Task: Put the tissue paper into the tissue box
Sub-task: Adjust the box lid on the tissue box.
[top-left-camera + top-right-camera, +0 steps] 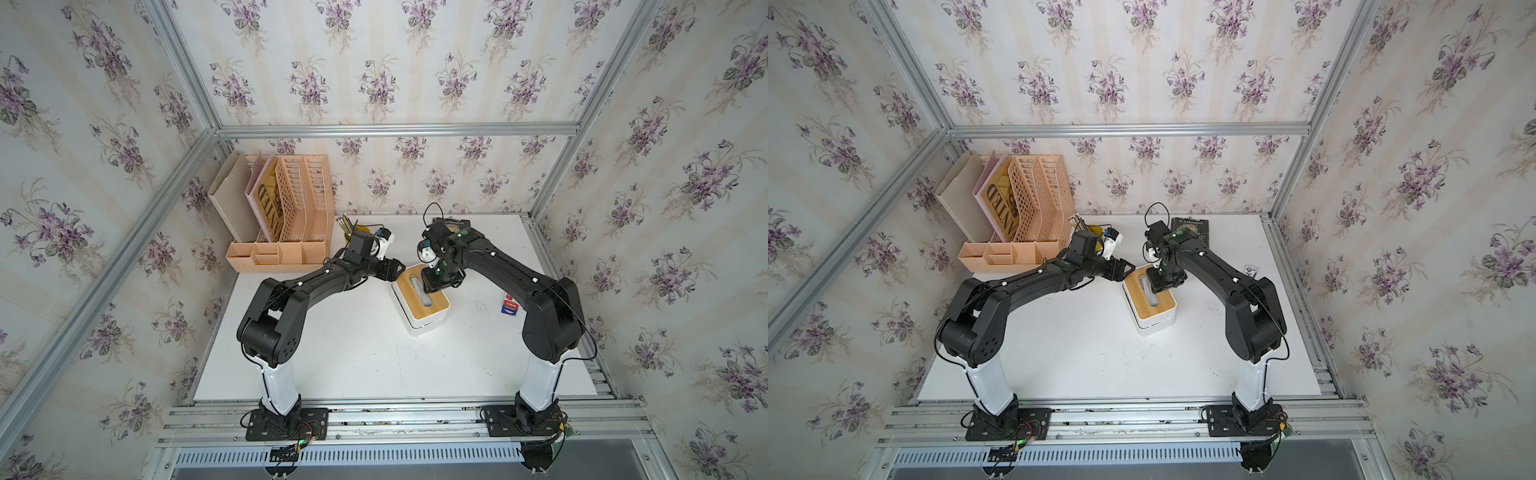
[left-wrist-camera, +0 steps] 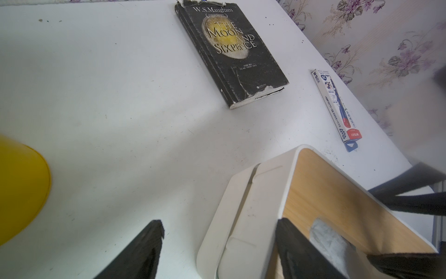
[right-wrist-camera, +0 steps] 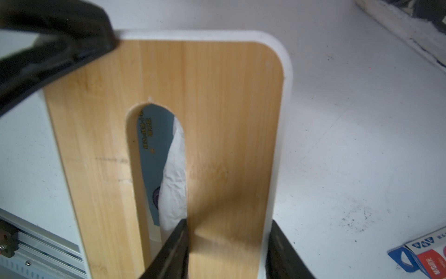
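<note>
Clutter lies apart from the tissue box: book, pen carton, yellow cup. Your right gripper clamps its lid; left gripper straddles one end, unclenched.

Staged home-office cell, floral wallpaper, desk organiser, aluminium frame

White tissue box, tan wood-grain lid, blue tissue packet with white sheet. White surface. Black book, yellow moon. Yellow cup. Purple floral wallpaper.
</note>
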### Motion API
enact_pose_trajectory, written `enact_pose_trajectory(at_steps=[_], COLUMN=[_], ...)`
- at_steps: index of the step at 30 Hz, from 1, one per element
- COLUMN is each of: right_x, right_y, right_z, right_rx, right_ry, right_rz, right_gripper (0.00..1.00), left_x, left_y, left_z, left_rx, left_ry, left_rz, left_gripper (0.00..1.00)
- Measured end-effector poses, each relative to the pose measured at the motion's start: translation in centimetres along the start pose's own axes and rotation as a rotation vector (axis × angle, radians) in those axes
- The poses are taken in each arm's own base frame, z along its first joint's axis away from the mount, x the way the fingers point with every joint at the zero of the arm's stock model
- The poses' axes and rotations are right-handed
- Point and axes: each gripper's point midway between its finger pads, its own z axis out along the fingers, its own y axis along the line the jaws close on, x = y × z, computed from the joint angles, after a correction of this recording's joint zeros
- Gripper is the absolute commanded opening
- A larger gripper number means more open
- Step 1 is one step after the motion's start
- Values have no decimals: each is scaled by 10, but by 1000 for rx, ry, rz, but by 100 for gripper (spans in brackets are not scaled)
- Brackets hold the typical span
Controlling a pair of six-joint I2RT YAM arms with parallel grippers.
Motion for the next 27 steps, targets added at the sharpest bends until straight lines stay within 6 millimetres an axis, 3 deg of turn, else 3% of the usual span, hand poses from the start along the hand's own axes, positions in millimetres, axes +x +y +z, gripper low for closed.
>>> enact_pose_trajectory(at_steps=[9,24,27], right_x=[3,3,4], right_y=[2,2,2], right_z=[14,17,18], right_rx=[-18,-20,-22], right_ry=[35,29,8], right_rz=[0,1,2], right_gripper=[25,25,31], left_x=[18,20,22], left_y=[15,19,20], left_z=[3,6,7], left_rx=[-59,-65,-63], left_ry=[38,45,50], left_rz=[-16,-23,-25], left_gripper=[77,77,77])
